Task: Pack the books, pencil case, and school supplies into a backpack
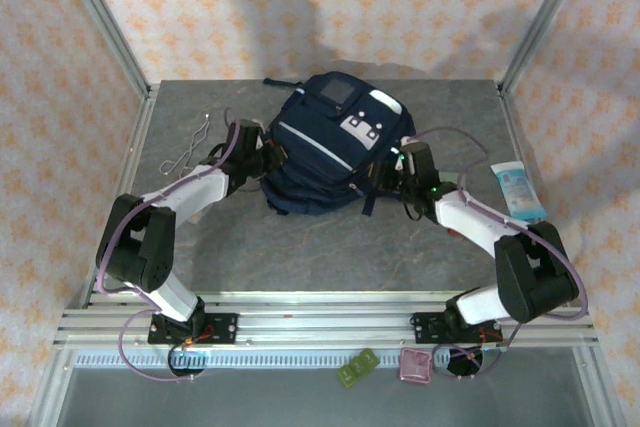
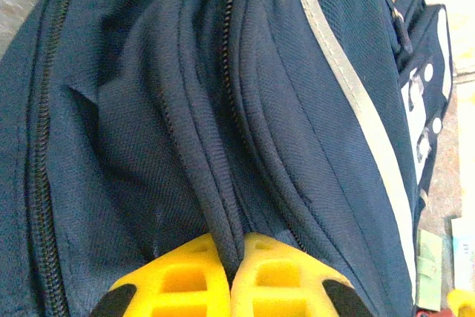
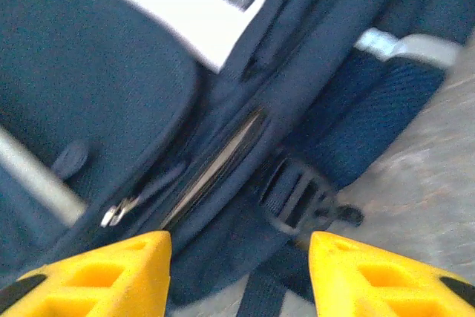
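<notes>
Pinching a fold of backpack (image 1: 325,147), left jaws sit closed (right jaws parted, holding nothing).

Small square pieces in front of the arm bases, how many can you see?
2: a green piece and a pink piece, side by side just outside the front rail, nearer the right arm's base. More could be hidden under the backpack.

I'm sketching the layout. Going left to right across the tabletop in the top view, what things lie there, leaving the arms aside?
From the left: bent wire → backpack → blue-and-white packet.
</notes>
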Robot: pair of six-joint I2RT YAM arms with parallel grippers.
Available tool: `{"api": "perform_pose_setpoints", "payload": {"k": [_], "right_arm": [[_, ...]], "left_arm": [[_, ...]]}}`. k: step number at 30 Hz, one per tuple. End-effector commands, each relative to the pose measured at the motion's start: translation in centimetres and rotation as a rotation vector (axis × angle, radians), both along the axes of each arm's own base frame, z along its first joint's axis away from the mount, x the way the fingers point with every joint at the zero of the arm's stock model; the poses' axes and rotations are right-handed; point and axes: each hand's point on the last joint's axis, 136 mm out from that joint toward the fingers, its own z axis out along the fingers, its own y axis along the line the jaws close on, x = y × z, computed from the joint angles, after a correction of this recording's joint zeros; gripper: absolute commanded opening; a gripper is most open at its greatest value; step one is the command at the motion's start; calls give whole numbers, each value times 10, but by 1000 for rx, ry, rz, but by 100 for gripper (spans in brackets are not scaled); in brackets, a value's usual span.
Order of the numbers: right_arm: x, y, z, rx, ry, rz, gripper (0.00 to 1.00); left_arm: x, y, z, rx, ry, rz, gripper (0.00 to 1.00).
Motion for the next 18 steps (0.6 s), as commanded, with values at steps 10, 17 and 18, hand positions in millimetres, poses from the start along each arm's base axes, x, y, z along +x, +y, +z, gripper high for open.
{"api": "perform_pose_setpoints", "payload": {"k": [10,17,18], "right_arm": [[-12,80,-9,-49,-38,299,54],[2,96,-22,-114,-30,309,51],[2,98,-25,-125,-24,312,50]], "left_arm": [[36,38,18,133,-51,49,0],[39,33,19,100,-56,40,0],[39,33,20,97,-58,39,0]]}}
